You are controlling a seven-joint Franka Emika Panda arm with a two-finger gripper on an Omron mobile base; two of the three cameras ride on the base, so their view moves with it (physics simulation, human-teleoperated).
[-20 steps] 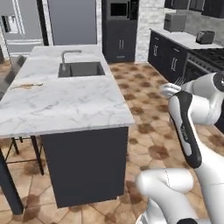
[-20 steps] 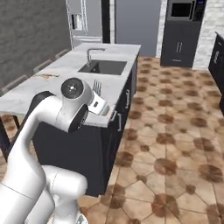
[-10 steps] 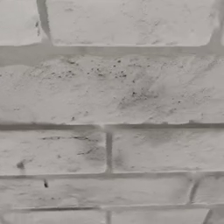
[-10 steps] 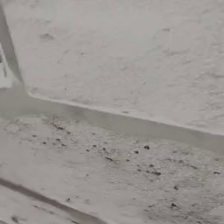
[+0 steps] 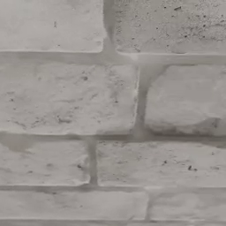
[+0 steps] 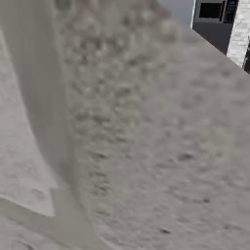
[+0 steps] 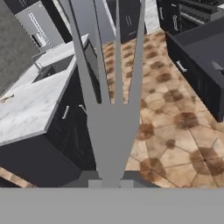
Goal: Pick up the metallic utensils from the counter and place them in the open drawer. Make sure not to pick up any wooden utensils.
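One grey fork (image 7: 111,105) pinched in the end effector (image 7: 110,183), open kitchen aisle ahead.

Hand cam, 6 o'clock: gripper (image 7: 108,183) hw at the bottom of frame. Two small finger tips (image 7: 93,184), squarish, flat-faced, plain mid-grey, approx. the same size, one each side of centre. Behind them a wider, darker grey block w/ edges sloping out toward 4 and 8 o'clock. Surfaces matte and smooth. Finer detail too small to tell.
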